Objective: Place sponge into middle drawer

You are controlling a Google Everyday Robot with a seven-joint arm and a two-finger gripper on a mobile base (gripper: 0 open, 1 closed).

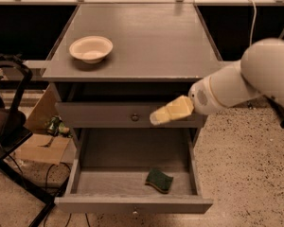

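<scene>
While the middle drawer (pixel 132 205) stands pulled out from the grey cabinet, the sponge (pixel 159 179) lies flat on its floor with the dark green face up and a sliver of yellow foam showing at the near edge; it sits right of centre, close to the drawer's front wall and touching nothing else. The claw (pixel 157 118) hangs above the open drawer, well apart from the sponge, its pale yellow tip pointing left and slightly down in front of the upper drawer front (pixel 94 114), just right of that drawer's small round knob (pixel 135 117) — whether the claw is open or closed cannot be told from this camera view. The white arm (pixel 246 79) reaches in from the right edge. On the desk (pixel 151 37) a cream round bowl (pixel 91 48) stands upright near the left side. Left of the cabinet, on the floor, are a cardboard box (pixel 40 148) and a black chair (pixel 4 122) — both clear of the drawer
</scene>
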